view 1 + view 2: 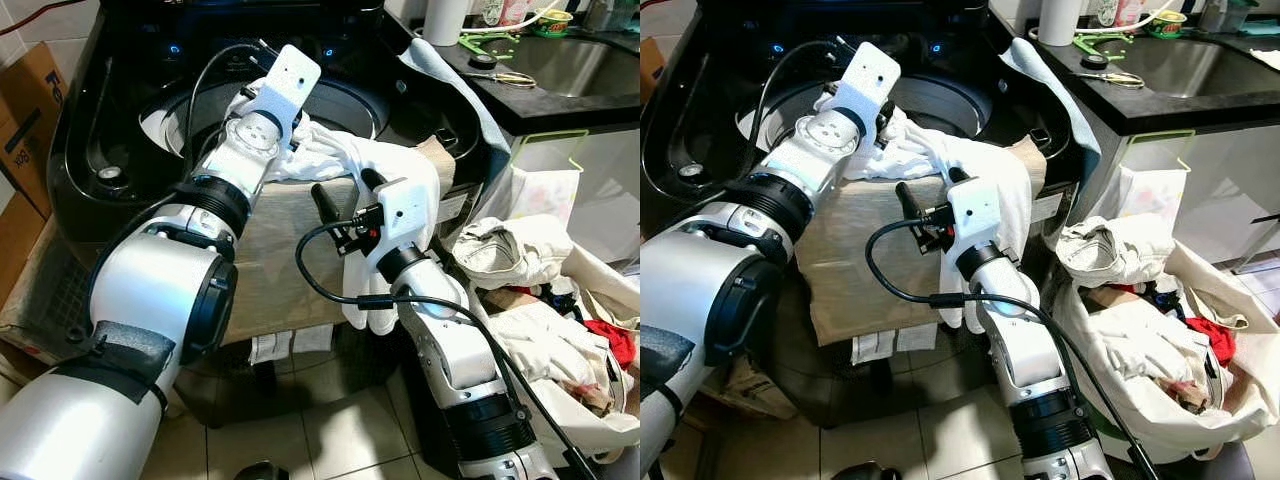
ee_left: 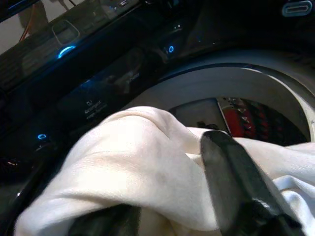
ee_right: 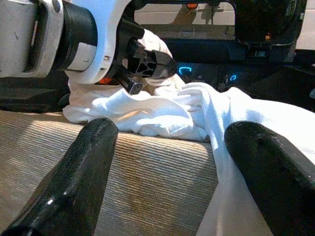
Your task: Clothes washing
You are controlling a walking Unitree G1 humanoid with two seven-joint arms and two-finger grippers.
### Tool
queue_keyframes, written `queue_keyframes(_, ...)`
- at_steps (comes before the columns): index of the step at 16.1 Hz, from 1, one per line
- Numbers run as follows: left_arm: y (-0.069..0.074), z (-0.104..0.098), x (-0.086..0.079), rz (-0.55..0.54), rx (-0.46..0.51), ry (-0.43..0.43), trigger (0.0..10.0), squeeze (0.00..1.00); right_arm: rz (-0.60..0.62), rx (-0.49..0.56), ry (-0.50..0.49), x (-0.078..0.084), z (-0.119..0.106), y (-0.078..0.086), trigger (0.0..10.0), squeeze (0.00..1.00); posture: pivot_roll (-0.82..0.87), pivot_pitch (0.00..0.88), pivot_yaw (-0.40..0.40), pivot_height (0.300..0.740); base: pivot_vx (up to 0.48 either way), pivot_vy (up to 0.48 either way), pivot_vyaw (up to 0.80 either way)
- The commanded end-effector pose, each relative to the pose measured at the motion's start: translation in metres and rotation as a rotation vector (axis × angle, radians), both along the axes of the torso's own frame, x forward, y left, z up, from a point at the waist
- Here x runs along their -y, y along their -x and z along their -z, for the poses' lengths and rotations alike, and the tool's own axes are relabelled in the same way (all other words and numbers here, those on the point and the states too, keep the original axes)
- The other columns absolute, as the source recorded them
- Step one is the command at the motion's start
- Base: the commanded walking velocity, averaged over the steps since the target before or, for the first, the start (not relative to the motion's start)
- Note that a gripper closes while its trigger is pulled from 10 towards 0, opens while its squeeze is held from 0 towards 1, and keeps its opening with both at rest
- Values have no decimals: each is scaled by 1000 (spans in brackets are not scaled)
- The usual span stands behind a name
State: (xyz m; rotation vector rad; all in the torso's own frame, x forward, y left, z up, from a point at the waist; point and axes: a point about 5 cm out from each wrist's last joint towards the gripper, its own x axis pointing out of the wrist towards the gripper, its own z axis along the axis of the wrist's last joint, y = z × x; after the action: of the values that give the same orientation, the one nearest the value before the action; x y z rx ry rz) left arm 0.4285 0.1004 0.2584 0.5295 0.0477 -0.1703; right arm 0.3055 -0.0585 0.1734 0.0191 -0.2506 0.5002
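A black top-loading washing machine [image 1: 110, 130] stands open in front of me, its drum [image 1: 350, 105] visible. A white garment [image 1: 340, 155] lies bunched on the front rim and hangs down over a beige cloth [image 1: 290, 260] draped on the machine's front. My left gripper [image 1: 883, 115] reaches over the rim and is shut on the bunched garment [image 2: 123, 147], just short of the drum. My right gripper [image 1: 348, 195] stands open in front of the machine, fingers pointing forward at it. The hanging part of the garment [image 3: 236, 113] touches its right finger [image 3: 266, 167].
An open laundry bag [image 1: 600, 420] with white and red clothes sits on the floor at the right. A dark counter [image 1: 520, 100] with a sink [image 1: 580, 65] and scissors [image 1: 510, 78] runs behind it. A cardboard box [image 1: 25, 100] stands at the left.
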Motion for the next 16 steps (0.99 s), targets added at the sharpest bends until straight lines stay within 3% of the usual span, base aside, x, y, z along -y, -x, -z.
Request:
queue_keyframes(1,0,1,-1,-11,-31,25,10000,1000,11,-6,-6,3,1,-2,10000,0,12,0,30,740,0,0,0)
queue_keyframes(4,0,4,-1,-3,-89,32,10000,1000,11,-8,-5,2,2,-1,10000,0,12,0,34,740,0,0,0)
queue_keyframes(9,-1,-6,-19,-13,-113,-110,10000,1000,18,-7,-11,2,1,-2,10000,0,12,0,44,740,0,0,0)
queue_keyframes(12,-3,-40,-28,-4,-41,-226,10000,1000,17,-12,-14,1,2,-2,10000,0,25,0,39,740,0,0,0)
queue_keyframes(14,-2,-68,-33,11,7,-365,10000,1000,11,-14,-15,0,2,-3,10000,0,29,0,40,740,0,0,0)
queue_keyframes(16,0,-80,-33,36,11,-447,10000,1000,10,-16,-17,-1,2,-3,10000,0,35,0,41,740,0,0,0)
